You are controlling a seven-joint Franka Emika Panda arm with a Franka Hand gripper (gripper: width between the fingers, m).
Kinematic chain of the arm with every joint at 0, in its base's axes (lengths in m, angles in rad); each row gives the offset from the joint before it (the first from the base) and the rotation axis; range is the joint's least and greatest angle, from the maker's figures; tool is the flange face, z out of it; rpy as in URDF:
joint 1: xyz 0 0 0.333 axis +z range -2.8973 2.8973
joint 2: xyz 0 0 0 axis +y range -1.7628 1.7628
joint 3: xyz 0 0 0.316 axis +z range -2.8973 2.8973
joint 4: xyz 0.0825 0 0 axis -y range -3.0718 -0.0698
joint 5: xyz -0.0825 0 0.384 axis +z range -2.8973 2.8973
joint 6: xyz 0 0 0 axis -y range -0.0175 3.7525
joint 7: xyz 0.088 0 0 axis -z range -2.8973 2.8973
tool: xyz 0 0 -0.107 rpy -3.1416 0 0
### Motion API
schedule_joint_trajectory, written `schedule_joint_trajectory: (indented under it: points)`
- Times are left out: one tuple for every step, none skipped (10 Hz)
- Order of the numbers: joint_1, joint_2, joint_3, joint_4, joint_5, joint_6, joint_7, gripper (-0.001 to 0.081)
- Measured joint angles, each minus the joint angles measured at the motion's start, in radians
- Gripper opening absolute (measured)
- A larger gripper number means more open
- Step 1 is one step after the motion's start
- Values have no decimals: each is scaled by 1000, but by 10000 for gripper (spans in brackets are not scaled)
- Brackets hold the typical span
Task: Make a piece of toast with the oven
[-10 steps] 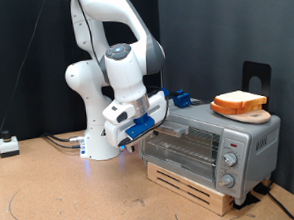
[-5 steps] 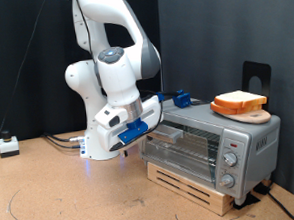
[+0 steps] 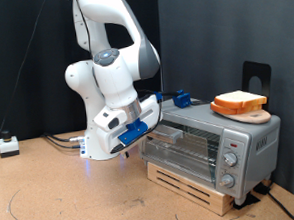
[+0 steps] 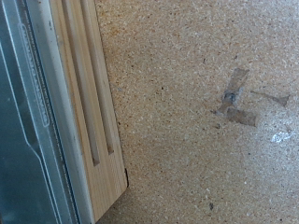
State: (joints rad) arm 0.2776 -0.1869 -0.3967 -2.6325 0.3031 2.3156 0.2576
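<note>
Silver oven (image 3: 217, 144), toast (image 3: 239, 98) on top, gripper (image 3: 148, 129) beside door.

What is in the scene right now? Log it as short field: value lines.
gripper: at the oven's upper front edge, on the exterior view's left; fingers not visible
toast: on a wooden board on top of the oven
oven: silver, door looks closed, sitting on a wooden pallet
held: nothing visibly held
floor: chipboard

A black curtain (image 3: 24, 67) hangs behind everything. The work surface is a brown particle-board tabletop (image 3: 62, 195), flecked and lit evenly. A thin cable hangs down to a small white box (image 3: 6, 146) at the exterior view's left.
</note>
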Motion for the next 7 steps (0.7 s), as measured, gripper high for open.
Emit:
schedule_joint_trajectory:
  points:
    - [0,2,0,3,2,-4,0,810]
    - [0,5,0,6,7,-15,0,810]
    - [3,5,1,11,20,-33,0,810]
    - [10,5,4,15,35,-44,-4,810]
    - [20,5,9,18,46,-51,-9,810]
    - [27,4,17,18,50,-53,-10,810]
    - [33,3,24,18,50,-54,-10,810]
